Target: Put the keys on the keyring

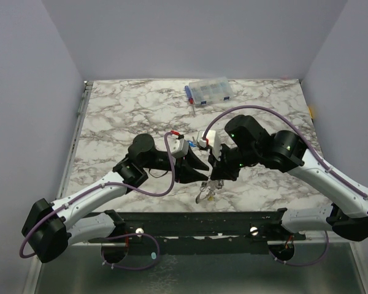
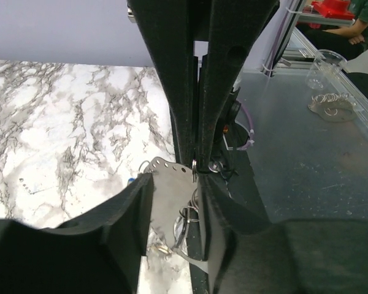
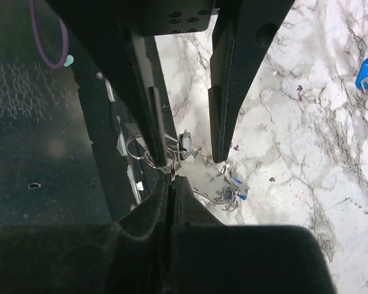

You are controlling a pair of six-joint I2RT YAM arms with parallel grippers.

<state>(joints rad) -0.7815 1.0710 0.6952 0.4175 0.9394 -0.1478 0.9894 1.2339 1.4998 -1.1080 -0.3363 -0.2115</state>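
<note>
My right gripper [image 1: 213, 179] is shut on the thin silver keyring [image 3: 172, 172], which sticks out edge-on from its closed fingertips [image 3: 172, 184]. More wire loops [image 3: 140, 150] and a dark-headed key [image 3: 185, 141] hang by it. My left gripper [image 1: 203, 168] is open, tip to tip with the right one. Its fingers [image 2: 119, 226] stand apart around a pale flat tag with a row of holes [image 2: 165, 187]. In the right wrist view the left gripper [image 3: 191, 159] straddles the dark-headed key. Blue keys and loops [image 3: 234, 185] hang from the keyring.
A clear compartment box with blue parts [image 1: 210, 92] stands at the table's far edge. One loose blue tag [image 3: 366, 73] lies on the marble behind the grippers. The black rail [image 1: 190, 222] runs along the near edge just under the grippers.
</note>
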